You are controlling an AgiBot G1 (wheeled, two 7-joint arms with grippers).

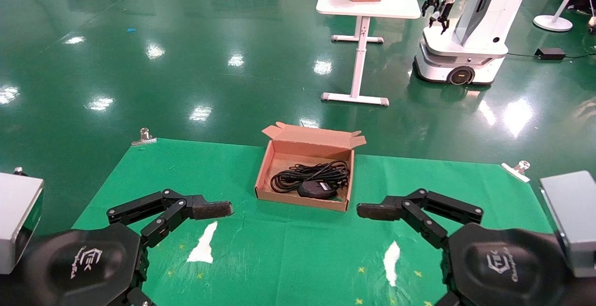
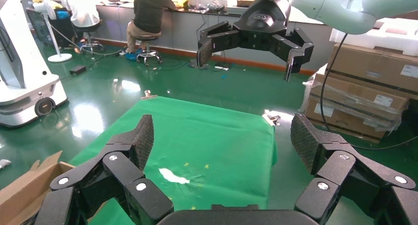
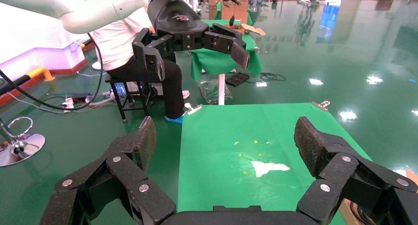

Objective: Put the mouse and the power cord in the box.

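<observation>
So the left pincer (image 1: 212,209) is hovering over the near left part of the green surface (image 1: 139,175), fingers spread wide, holding nothing. Middle of the surface there's the box (image 1: 267,175), lid flap open toward the far side, and both items are in it: the power cord (image 1: 305,174) coiled in loops, the mouse (image 1: 317,188) sitting at the near edge of the coil. Over on the right, the right pincer (image 1: 375,211) is spread wide too, empty, pointing inward toward the other one.
</observation>
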